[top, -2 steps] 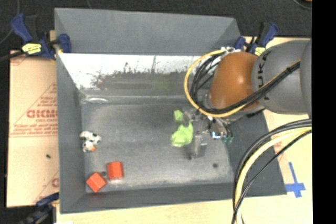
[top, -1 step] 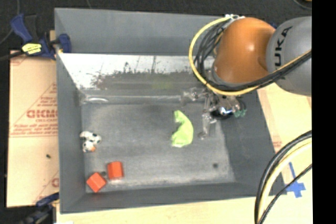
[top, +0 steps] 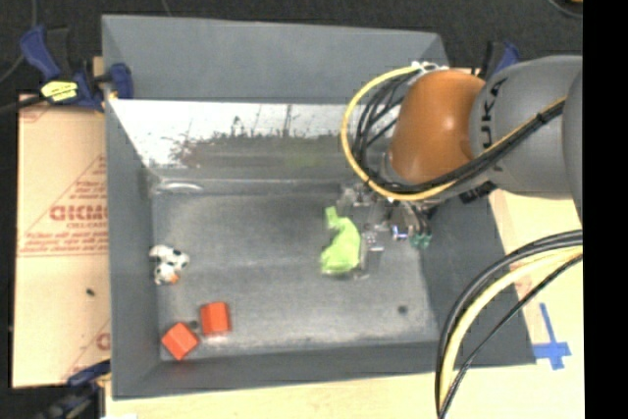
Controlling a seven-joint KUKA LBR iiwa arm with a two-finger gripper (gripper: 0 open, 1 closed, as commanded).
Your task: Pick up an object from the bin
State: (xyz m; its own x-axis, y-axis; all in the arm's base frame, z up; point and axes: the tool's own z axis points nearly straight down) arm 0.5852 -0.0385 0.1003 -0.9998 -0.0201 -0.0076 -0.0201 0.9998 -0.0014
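We're beside the green lump (top: 340, 248), can't tell the jaws' gap, and an off-centre pinch might shove it aside.

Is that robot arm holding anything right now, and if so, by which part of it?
It cannot be told. The gripper sits low against the right side of a lime-green crumpled soft thing.

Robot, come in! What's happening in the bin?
Gripper low, beside green lump, right side of bin. Two orange blocks, white toy far left, not in the way.
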